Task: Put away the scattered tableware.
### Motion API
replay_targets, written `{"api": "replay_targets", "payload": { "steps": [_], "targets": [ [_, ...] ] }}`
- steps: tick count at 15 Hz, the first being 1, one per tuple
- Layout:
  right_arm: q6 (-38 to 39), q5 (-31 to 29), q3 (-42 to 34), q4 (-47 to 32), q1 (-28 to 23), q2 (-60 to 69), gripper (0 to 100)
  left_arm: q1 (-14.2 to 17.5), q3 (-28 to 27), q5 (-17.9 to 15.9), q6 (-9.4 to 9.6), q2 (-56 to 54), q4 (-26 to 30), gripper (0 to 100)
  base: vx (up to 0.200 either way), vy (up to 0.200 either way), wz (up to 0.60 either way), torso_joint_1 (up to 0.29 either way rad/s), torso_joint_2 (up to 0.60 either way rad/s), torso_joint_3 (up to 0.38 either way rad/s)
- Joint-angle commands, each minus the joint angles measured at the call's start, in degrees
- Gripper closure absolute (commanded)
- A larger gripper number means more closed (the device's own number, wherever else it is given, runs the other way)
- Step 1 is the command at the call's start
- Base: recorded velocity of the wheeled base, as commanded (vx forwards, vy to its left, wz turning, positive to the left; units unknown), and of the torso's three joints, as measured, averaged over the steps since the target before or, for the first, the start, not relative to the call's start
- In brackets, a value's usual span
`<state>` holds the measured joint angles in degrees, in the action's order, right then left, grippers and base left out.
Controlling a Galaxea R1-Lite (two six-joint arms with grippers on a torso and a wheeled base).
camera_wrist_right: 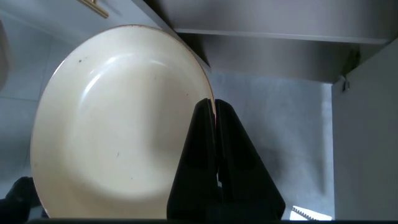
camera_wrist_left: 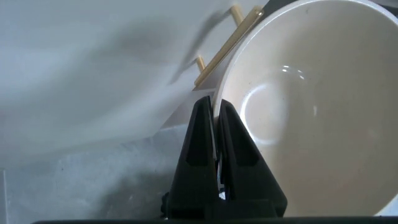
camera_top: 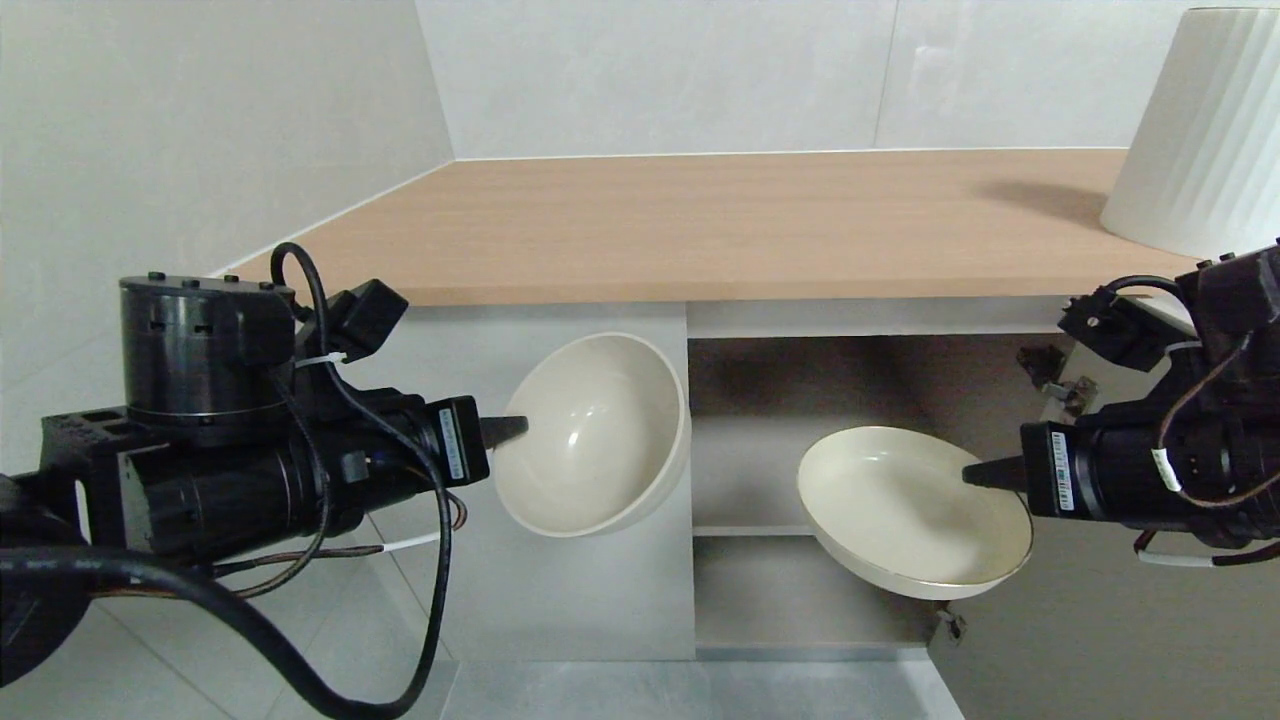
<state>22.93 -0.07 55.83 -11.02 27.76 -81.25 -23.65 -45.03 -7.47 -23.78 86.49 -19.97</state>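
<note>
Your left hand (camera_top: pixel 514 428) is clamped on the rim of the bowl (camera_top: pixel 600 440), centre-left in the head view, tipped on its side. Your right hand (camera_top: pixel 975 472) grips the shallow plate (camera_top: pixel 900 505) by its edge, centre-right, held tilted before the open cabinet (camera_top: pixel 770 385) under the tabletop (camera_top: pixel 720 220).

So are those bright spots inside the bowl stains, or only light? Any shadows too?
Head view: only glare, small highlights inside the bowl; the ribbed white object throws a soft shadow on the countertop, and the open cabinet is dim. Left wrist view: the same highlights, hazy background. Right wrist view: a broad soft sheen on the plate.
</note>
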Motion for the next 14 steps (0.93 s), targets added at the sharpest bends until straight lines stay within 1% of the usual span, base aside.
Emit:
{"api": "replay_targets", "payload": {
  "steps": [1, 3, 6, 8, 10, 11, 13, 14],
  "targets": [
    [0.01, 0.07, 0.07, 0.12, 0.02, -0.58, 100, -0.08, 0.03, 0.0, -0.03, 0.08, 0.02, 100, 0.0, 0.0, 0.0, 0.0, 0.0, 0.0],
    [0.01, -0.01, -0.29, 1.44, -0.07, -2.16, 100, -0.52, 0.03, -0.09, -0.03, 0.26, 0.1, 100, 0.0, 0.0, 0.0, 0.0, 0.0, 0.0],
    [0.1, -0.01, -0.73, 4.6, -0.51, -8.57, 100, -1.31, 0.38, -2.99, -0.21, 0.34, 0.28, 100, 0.0, 0.0, 0.0, 0.0, 0.0, 0.0],
    [0.54, -0.54, -0.81, 8.03, -0.78, -15.34, 100, -1.31, 0.38, -3.34, -0.21, 0.34, 0.28, 100, 0.0, 0.0, 0.0, 0.0, 0.0, 0.0],
    [0.8, -0.98, -2.22, 13.83, -0.78, -21.14, 100, -1.4, 0.38, -3.34, -0.21, 0.34, 0.28, 100, 0.0, 0.0, 0.0, 0.0, 0.0, 0.0],
    [1.15, -2.92, -3.27, 21.22, -2.18, -26.42, 100, -1.66, 0.47, -3.43, -0.21, 0.43, 0.81, 100, 0.0, 0.0, 0.0, 0.0, 0.0, 0.0],
    [1.33, -7.05, -3.71, 29.83, -3.85, -33.71, 100, -2.98, 0.21, -3.87, -0.03, 0.96, 3.44, 100, 0.0, 0.0, 0.0, 0.0, 0.0, 0.0],
    [1.68, -8.19, -3.71, 32.55, -4.2, -36.26, 100, -3.51, 0.12, -4.22, 0.05, 1.4, 4.59, 100, 0.0, 0.0, 0.0, 0.0, 0.0, 0.0]
  ]
}}
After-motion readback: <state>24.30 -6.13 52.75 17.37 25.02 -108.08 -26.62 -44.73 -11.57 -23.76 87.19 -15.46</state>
